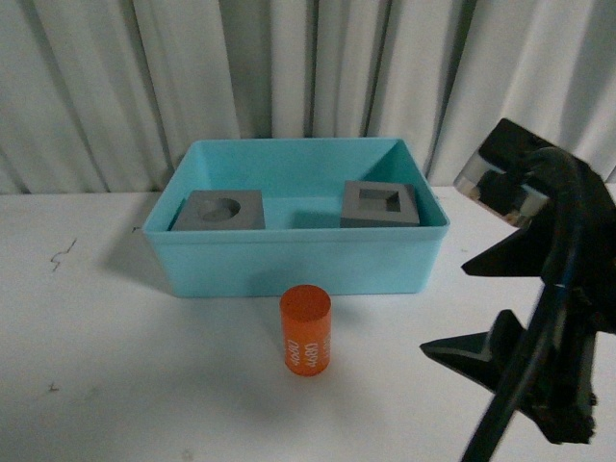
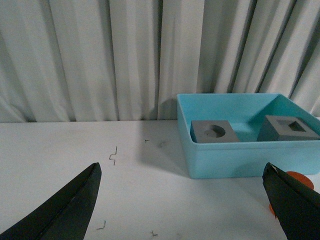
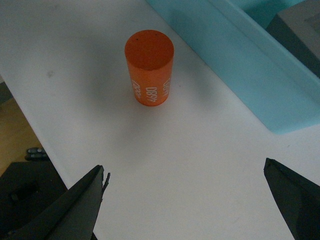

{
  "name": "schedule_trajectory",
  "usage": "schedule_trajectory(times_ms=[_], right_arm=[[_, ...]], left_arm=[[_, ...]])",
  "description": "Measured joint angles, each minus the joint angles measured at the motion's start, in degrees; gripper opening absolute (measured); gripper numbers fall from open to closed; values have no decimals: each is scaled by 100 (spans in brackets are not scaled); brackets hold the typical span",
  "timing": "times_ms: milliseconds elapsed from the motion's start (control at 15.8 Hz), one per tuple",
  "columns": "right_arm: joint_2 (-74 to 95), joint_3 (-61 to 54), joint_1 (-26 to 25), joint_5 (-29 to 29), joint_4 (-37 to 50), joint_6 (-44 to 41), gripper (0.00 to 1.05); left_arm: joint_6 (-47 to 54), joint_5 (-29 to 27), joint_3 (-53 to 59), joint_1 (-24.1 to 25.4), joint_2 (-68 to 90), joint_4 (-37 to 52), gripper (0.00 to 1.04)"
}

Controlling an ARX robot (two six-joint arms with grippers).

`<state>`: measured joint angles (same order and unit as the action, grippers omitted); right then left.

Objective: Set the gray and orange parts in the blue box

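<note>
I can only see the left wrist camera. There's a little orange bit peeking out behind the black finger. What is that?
Observer: An orange cylinder with white lettering, standing upright on the table, outside the blue box.
Operator: Is it touching the box?
Observer: No, the right wrist view shows bare table between them.
Operator: Is the other claw holding something?
Observer: No. The right gripper is open and empty, with the cylinder ahead of it.

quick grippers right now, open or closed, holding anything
Left gripper: open, holding nothing.
Right gripper: open, holding nothing; the orange cylinder stands free, apart from it.
</note>
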<state>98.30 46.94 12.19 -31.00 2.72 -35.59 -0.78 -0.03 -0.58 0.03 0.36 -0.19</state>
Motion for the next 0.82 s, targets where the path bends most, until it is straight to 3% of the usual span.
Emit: schedule_trajectory(times_ms=[823], right_arm=[[1878, 1506, 1108, 516, 415, 866, 98]], left_arm=[[0, -2, 0, 0, 0, -2, 98]])
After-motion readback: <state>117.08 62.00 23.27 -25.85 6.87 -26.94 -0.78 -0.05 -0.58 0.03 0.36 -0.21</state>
